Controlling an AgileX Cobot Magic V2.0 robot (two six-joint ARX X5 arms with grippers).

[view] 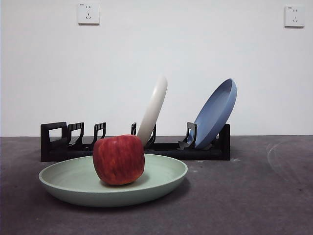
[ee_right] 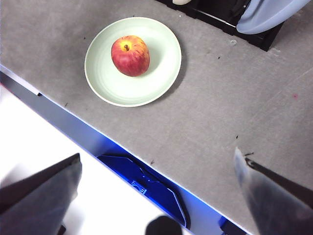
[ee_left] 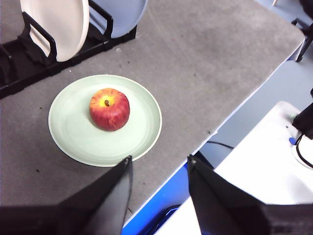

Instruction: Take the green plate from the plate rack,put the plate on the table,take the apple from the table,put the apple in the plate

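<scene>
Front view: apple (view: 119,159) sits lower left in the green plate (view: 161,181); looks firm, smooth, best pinched around its middle. Both grippers (ee_left: 159,164) (ee_right: 156,164) gape, holding nothing.

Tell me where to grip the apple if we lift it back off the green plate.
Grip the apple across its widest middle, coming straight down from above. It sits upright near the centre of the green plate, stem up, with its sides clear all round. The plate's raised rim would likely get in the way of a low side approach. Open jaws should straddle it, clear of the stem dimple.
</scene>
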